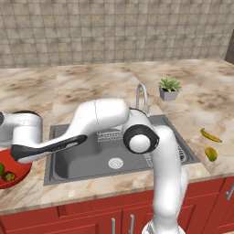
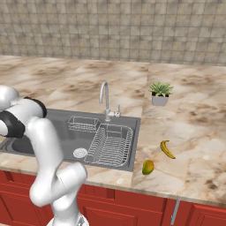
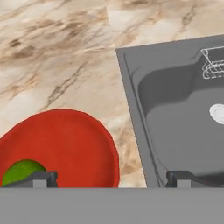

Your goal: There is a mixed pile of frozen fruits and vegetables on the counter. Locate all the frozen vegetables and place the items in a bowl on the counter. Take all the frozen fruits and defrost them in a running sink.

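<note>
The red bowl (image 1: 18, 176) (image 3: 65, 144) sits on the counter (image 1: 91, 87) left of the sink (image 1: 91, 157) (image 2: 53, 132). Two frozen vegetables lie in the bowl: a bright green round one (image 1: 1, 169) (image 3: 19, 171) and a darker one with yellowish spots (image 1: 9, 176). My gripper (image 3: 111, 179) hangs open over the bowl's right rim, nothing between its fingertips (image 3: 41, 178). The frozen fruits lie on the counter right of the sink: a yellow banana (image 1: 210, 135) (image 2: 167, 149) and a yellow-green oval fruit (image 1: 210, 154) (image 2: 148, 167).
A curved chrome tap (image 1: 142, 97) (image 2: 105, 99) stands behind the sink. Inside the basin are a wire dish rack (image 2: 110, 145), a small wire basket (image 2: 83, 123) and a round drain (image 1: 115, 162). A small potted plant (image 1: 169, 89) (image 2: 160, 93) stands at the back right.
</note>
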